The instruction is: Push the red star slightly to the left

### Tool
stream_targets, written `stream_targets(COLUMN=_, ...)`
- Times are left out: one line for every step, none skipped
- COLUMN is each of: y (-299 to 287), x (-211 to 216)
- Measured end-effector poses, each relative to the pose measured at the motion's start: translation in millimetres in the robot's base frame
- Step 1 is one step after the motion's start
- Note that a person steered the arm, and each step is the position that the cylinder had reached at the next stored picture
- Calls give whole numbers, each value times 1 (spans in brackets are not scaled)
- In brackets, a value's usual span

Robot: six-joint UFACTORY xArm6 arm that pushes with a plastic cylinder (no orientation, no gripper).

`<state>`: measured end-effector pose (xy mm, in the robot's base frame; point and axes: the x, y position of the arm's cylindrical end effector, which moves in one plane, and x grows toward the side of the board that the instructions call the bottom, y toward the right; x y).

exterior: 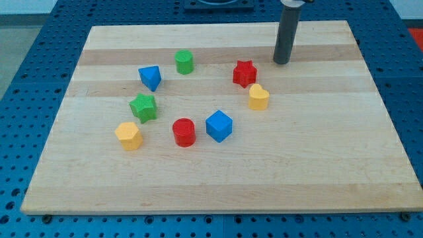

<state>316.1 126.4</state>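
Observation:
The red star (pixel 244 73) lies on the wooden board (pixel 317 145), right of centre toward the view's top. My tip (pixel 282 63) rests on the board to the star's right and slightly above it, a short gap away, not touching it. A yellow heart-shaped block (pixel 258 97) sits just below and right of the star, close to it.
A green cylinder (pixel 184 62) and a blue block (pixel 151 77) lie left of the star. A green star (pixel 143 107), a yellow block (pixel 128 135), a red cylinder (pixel 184 132) and a blue cube (pixel 219 125) lie lower down.

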Motion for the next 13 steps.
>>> stream_targets(y=-4, x=5)
stream_targets(y=-11, x=12)
stream_targets(y=-11, x=14)
stream_targets(y=-16, x=34)
stream_targets(y=-25, x=44)
stream_targets(y=-44, x=44)
stream_targets(y=-65, x=44)
stream_targets(y=-80, x=44)
stream_targets(y=-78, x=44)
stream_targets(y=-36, x=43)
stream_targets(y=-1, x=15)
stream_targets(y=4, x=3)
stream_targets(y=4, x=3)
